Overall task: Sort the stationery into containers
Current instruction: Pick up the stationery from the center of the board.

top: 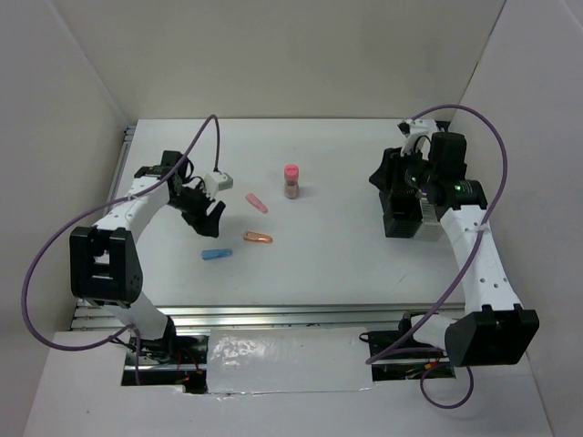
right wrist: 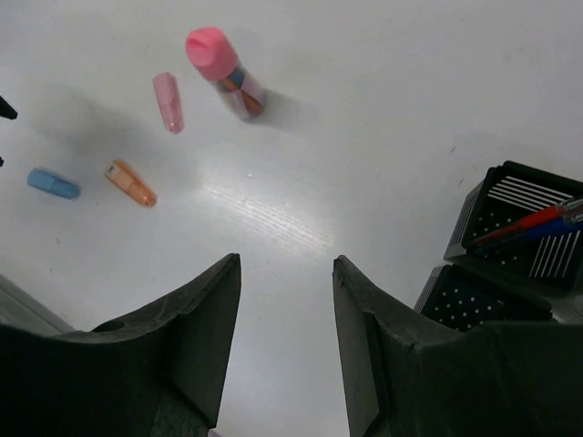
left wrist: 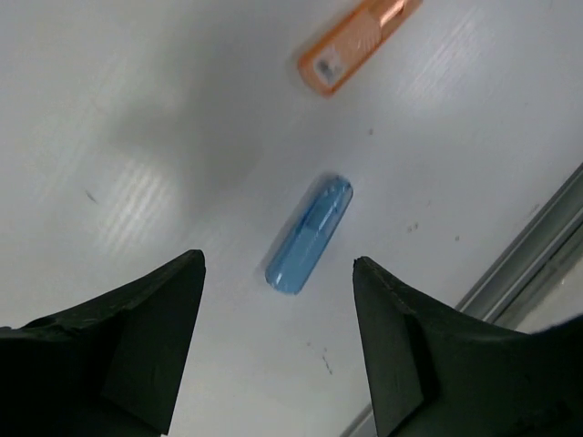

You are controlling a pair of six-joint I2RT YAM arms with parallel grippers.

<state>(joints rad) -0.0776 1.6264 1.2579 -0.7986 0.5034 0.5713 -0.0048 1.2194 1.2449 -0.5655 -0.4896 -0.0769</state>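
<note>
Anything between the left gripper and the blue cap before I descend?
Nothing: the left wrist view shows only bare table between the open left gripper and the blue cap; the orange cap lies beyond it.

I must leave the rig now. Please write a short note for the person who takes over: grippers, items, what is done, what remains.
Left gripper: open, empty, above the blue cap piece.
Right gripper: open, empty, beside the black mesh cup.
Done: red and blue pens are in the cup.
Remaining: blue cap piece, orange cap piece, pink cap piece, upright pink-capped cylinder, all loose on the table.
Tray not clearly visible.
</note>
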